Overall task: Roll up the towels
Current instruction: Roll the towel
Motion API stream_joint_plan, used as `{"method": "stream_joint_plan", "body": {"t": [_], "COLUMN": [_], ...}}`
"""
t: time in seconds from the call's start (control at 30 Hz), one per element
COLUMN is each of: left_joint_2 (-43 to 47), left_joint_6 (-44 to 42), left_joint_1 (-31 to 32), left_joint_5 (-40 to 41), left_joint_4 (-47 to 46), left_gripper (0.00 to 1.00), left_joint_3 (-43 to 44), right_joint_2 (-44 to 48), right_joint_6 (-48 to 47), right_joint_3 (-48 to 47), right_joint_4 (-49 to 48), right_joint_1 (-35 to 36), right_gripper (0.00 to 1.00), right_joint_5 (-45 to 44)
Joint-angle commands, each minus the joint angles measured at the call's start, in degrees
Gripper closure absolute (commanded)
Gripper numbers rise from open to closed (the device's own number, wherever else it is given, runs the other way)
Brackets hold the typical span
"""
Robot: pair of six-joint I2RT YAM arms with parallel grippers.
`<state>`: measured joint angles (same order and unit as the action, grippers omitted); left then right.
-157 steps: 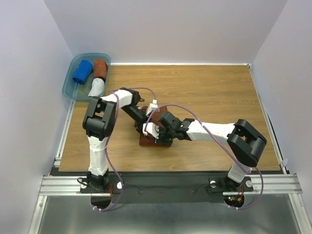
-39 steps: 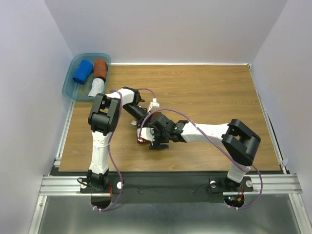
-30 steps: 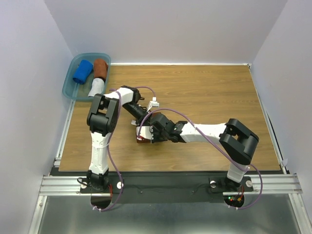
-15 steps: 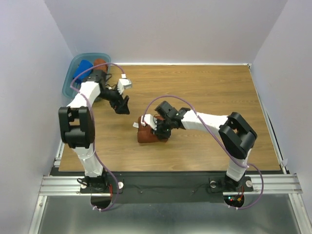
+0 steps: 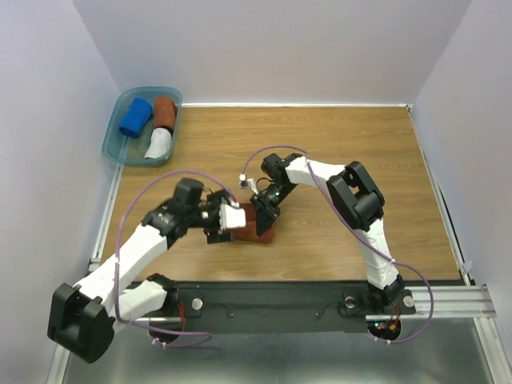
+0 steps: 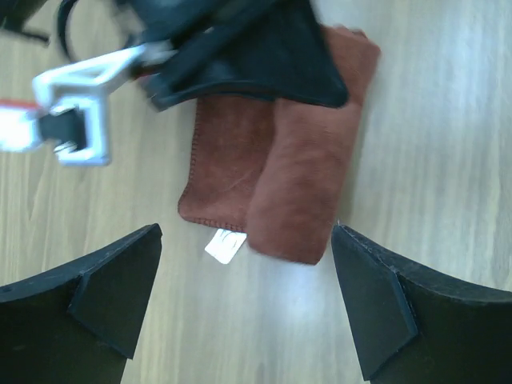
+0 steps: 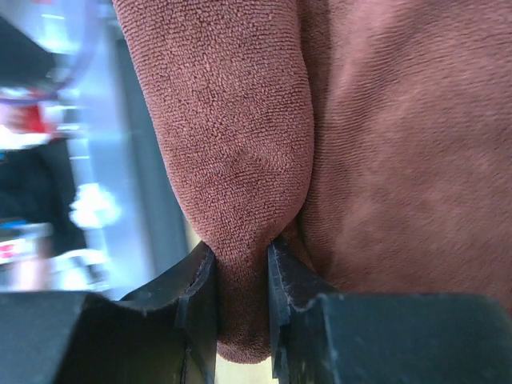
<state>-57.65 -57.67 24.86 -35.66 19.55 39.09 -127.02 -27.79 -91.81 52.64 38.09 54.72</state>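
Two arms meet mid-table in the top view. Rust-brown towel [image 5: 258, 224] lies folded on the wooden table [image 5: 360, 152]; right gripper [image 5: 264, 210] on its far end, left gripper [image 5: 226, 221] just beside its left edge. Blue tub [image 5: 120, 120] at far-left corner holds rolled towels.

Left wrist view: left gripper [image 6: 248, 300] jaws spread wide, holding nothing, above the towel's [image 6: 300, 188] near end.

Right wrist view: right gripper [image 7: 240, 276] jaws narrowly parted, pinching a fold of the towel [image 7: 232, 136].
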Motion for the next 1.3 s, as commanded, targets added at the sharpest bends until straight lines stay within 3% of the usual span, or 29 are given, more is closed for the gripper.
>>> {"method": "stream_joint_plan", "body": {"t": [0.0,0.27,0.43,0.6,0.77,0.9,0.93,0.97,1.0,1.1,1.13,1.27], "left_joint_2": [5.7,7.8,2.4,-3.9,-6.5,-9.2,-10.0,-10.3,-10.7,-11.3,-12.1,-16.3], "left_joint_6": [-2.3,-7.2,-8.6,-8.8,-11.0,-11.2,-9.4,-8.7,-8.1,-4.7,-3.9,2.3], "left_joint_1": [8.3,23.3,27.6,27.9,27.9,27.9,28.0,27.9,27.9,27.9,27.9,27.9], "left_joint_5": [13.3,22.3,24.5,27.2,30.0,32.1,32.1,30.8,29.9,25.7,24.6,20.5], "left_joint_4": [-11.4,-19.2,-22.4,-26.8,-31.2,-31.8,-30.8,-27.5,-25.5,-19.7,-16.9,-8.4], "left_gripper": [0.01,0.01,0.03,0.12,0.14,0.29,0.4,0.46,0.6,0.78,0.83,0.87], "left_joint_3": [-8.0,-15.8,-16.3,-16.9,-19.6,-20.0,-18.5,-16.1,-14.9,-10.7,-9.5,-4.2], "right_joint_2": [-6.0,-13.6,-16.4,-17.4,-20.4,-21.0,-20.6,-19.6,-19.1,-16.3,-15.5,-9.5], "right_joint_6": [-2.3,-3.9,-3.8,-4.6,-5.9,-7.3,-7.7,-7.8,-7.5,-6.0,-4.7,-1.6], "right_joint_3": [-2.0,-6.8,-8.1,-9.0,-10.8,-10.9,-10.9,-11.1,-11.4,-12.7,-14.1,-17.9], "right_joint_4": [13.6,17.9,18.9,19.6,21.3,21.8,21.7,21.6,21.5,21.4,21.3,20.0], "right_joint_1": [-0.2,-1.7,-2.3,-2.9,-3.6,-3.9,-4.0,-4.3,-4.7,-6.9,-7.6,-12.8], "right_gripper": [0.95,0.93,0.93,0.92,0.92,0.91,0.85,0.72,0.67,0.49,0.46,0.32], "right_joint_5": [6.9,9.6,11.0,10.1,10.0,9.7,9.4,9.2,8.9,8.5,8.1,5.6]}}
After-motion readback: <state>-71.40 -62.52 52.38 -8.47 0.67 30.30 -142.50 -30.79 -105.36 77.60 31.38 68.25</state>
